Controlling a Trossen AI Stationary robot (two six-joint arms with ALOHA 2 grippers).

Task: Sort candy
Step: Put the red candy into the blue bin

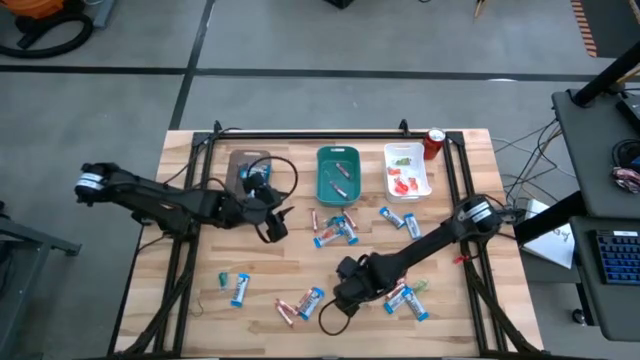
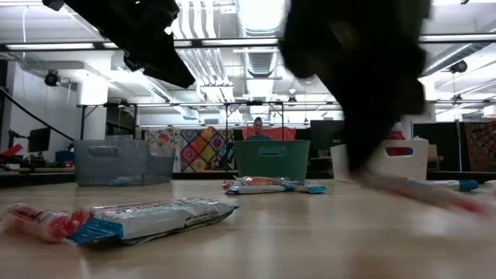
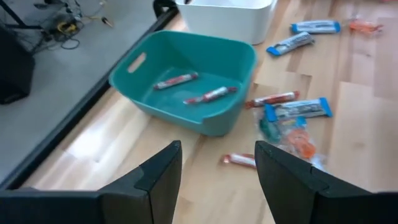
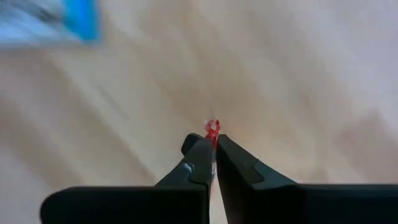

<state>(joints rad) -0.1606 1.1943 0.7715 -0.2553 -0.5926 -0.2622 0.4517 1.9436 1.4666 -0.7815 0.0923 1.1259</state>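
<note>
On the pale wooden slatted worktop [image 1: 300,262], the teal plastic tray [image 1: 338,175] stood at the middle of the far edge between a brown tray [image 1: 240,164] and a white tray [image 1: 408,170], already holding two slim red stick candies [image 3: 196,87]. The right gripper [image 1: 343,290], low near the front edge, had its fingers pinched fully together on one slim red-wrapped stick candy [image 4: 212,130], its long axis in line with the fingers, so the teal tray lay away toward the far edge. The left gripper [image 3: 217,165], fingers spread and holding nothing, hung nearer that tray, beside a cluster of blue-and-white bar wrappers [image 1: 336,230].
</note>
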